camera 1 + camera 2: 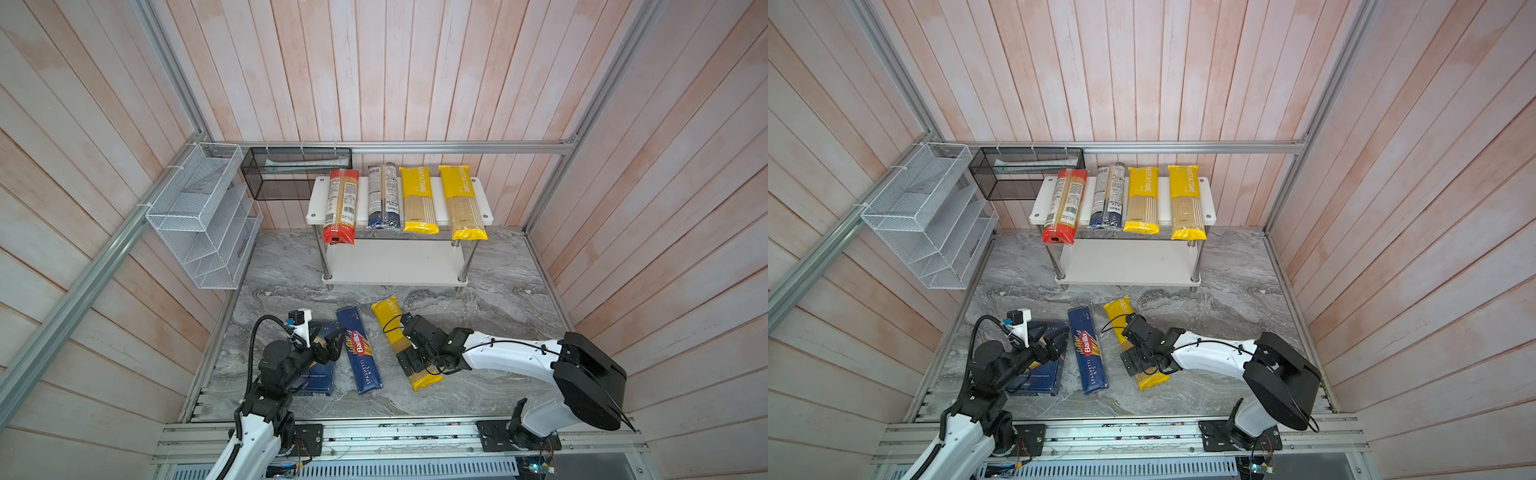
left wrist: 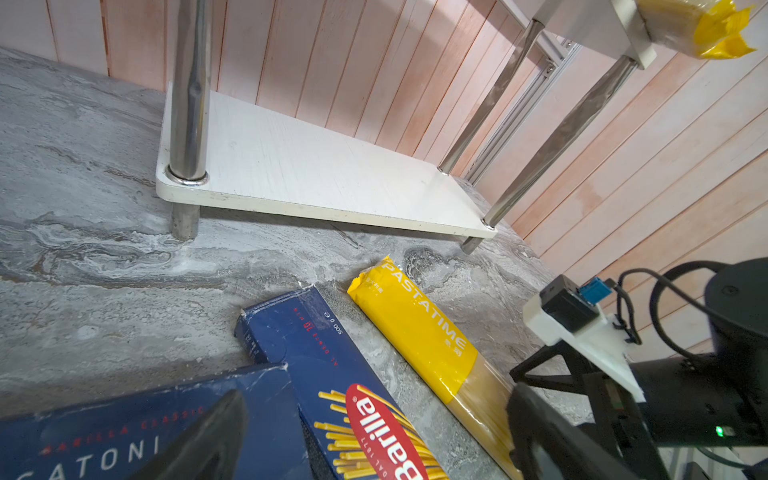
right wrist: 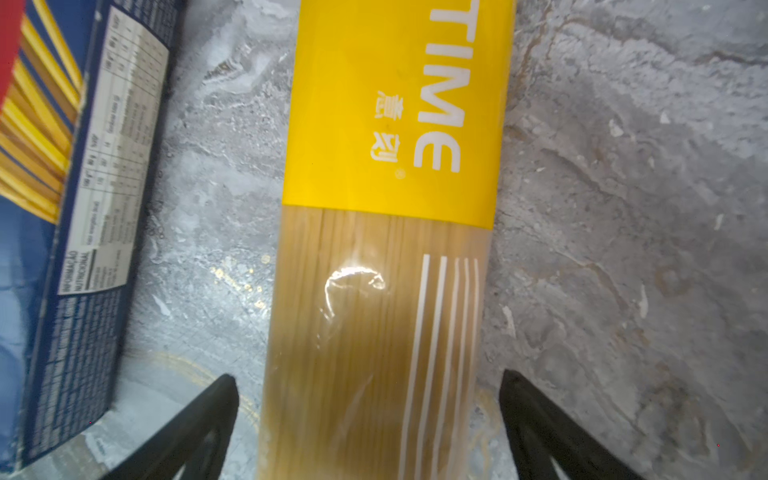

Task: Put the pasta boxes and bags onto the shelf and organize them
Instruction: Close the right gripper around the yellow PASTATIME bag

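Right gripper (image 3: 368, 376): jaws wide, astride the yellow bag (image 3: 390, 104)
Yellow bag: flat on the table (image 1: 478, 299), in front of the shelf (image 1: 395, 262)
Left gripper (image 2: 376, 399): jaws wide, over the Rigatoni box (image 2: 124, 424)

In both top views the left arm (image 1: 276, 365) covers much of the Rigatoni box (image 1: 324, 384); in the left wrist view the picture's edge cuts it, leaving only "CATONI". The right end effector (image 1: 417, 360) hides the middle of the yellow bag (image 1: 384, 309). In the right wrist view that bag runs out of frame at both ends, and the Spaghetti box (image 3: 83, 311) is cut at the edge, its nutrition print blurred. A pale item (image 1: 299, 166), perhaps a tube, lies in the black basket (image 1: 266, 189), too small to tell.
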Robot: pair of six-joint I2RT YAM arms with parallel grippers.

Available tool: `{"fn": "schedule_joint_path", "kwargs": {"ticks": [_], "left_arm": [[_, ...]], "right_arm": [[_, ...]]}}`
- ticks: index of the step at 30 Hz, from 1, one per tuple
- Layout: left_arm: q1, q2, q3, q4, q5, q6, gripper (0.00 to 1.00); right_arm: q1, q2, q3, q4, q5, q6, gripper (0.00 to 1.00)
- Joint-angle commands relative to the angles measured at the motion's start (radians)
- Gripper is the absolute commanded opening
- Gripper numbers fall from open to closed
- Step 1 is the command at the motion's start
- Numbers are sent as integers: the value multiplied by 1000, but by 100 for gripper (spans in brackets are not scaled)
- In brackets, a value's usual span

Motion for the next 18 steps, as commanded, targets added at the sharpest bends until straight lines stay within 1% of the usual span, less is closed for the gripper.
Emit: {"fn": "schedule_joint_path", "kwargs": {"ticks": [1, 6, 18], "left_arm": [[-5, -6, 1, 16, 6, 23, 100], [-7, -6, 2, 15, 3, 21, 100], [-6, -4, 2, 16, 8, 23, 100]], "right_arm": [[8, 16, -9, 18, 10, 13, 98], [18, 47, 12, 7, 19, 4, 98], [36, 113, 13, -29, 83, 48, 98]]}}
